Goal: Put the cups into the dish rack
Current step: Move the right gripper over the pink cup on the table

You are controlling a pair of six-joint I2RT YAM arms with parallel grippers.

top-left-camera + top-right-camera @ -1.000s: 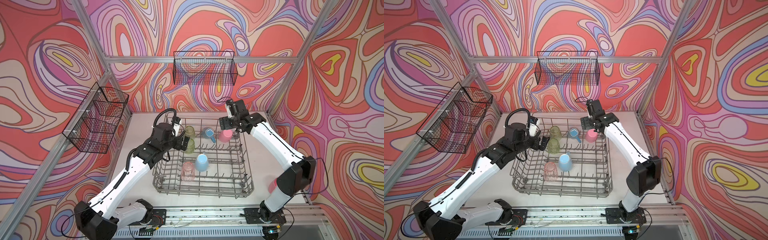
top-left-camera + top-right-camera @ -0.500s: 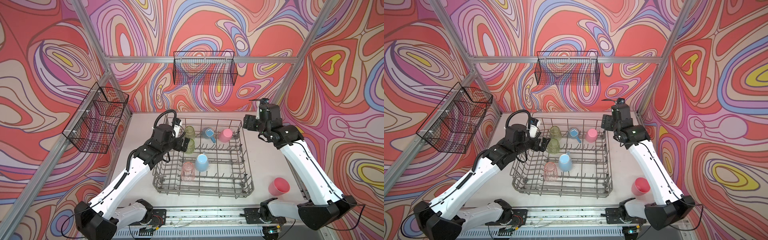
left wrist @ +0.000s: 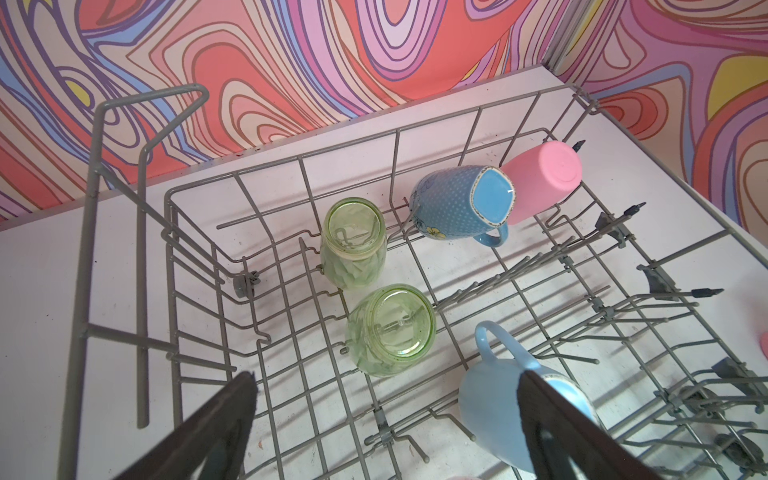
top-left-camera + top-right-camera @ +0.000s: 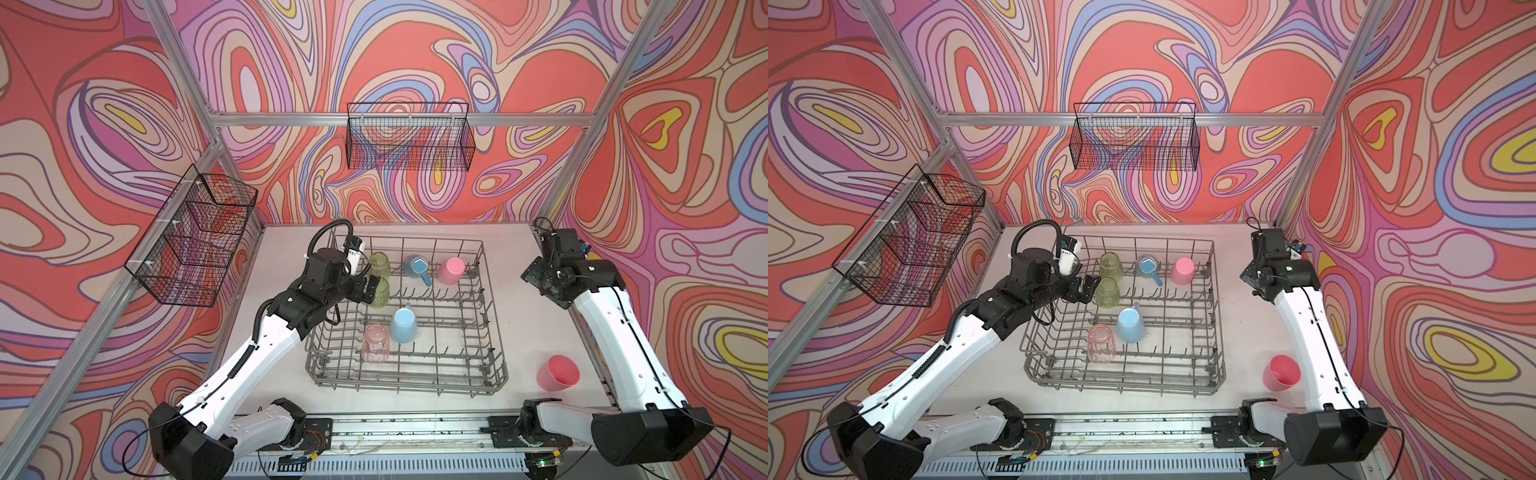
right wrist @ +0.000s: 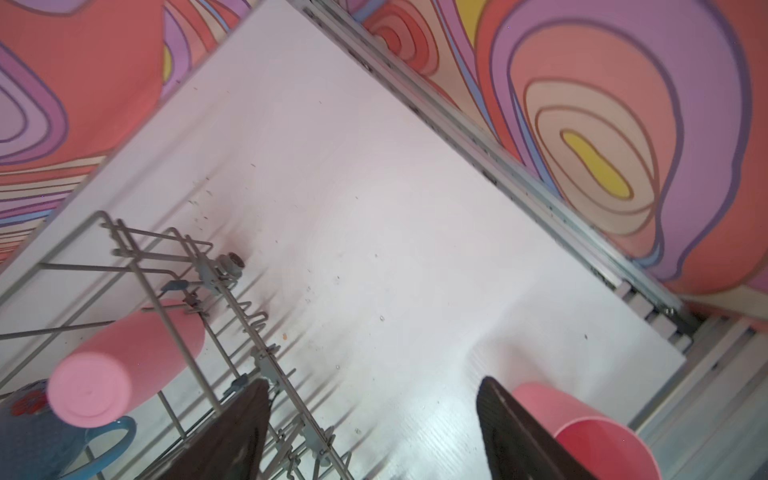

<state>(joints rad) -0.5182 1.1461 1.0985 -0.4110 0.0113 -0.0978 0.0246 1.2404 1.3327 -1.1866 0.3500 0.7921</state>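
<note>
The grey wire dish rack (image 4: pixel 457 376) (image 4: pixel 1183 388) stands mid-table. Upside down in it are two yellow-green tumblers (image 4: pixel 379 266) (image 4: pixel 381 293), a translucent pink tumbler (image 4: pixel 375 343), a pale blue mug (image 4: pixel 404 326) and an opaque pink cup (image 4: pixel 451 271); a dotted blue mug (image 4: pixel 417 266) leans beside that cup. Another pink cup (image 4: pixel 557 372) (image 5: pixel 598 436) lies on the table, right of the rack. My left gripper (image 4: pixel 368 289) (image 3: pixel 386 376) hovers open and empty by the nearer green tumbler (image 3: pixel 390 330). My right gripper (image 4: pixel 538 280) (image 5: pixel 374 382) hangs open and empty right of the rack.
Black wire baskets hang on the back wall (image 4: pixel 409 143) and the left wall (image 4: pixel 195 241). An aluminium frame post (image 4: pixel 582 149) rises close behind the right arm. The arms' base rail (image 4: pixel 415 428) runs along the table's front edge.
My right gripper has drawn back from the pink cup in the rack's back row and swung right, past the rim; its jaws stand slightly narrower. The left arm has not moved.
</note>
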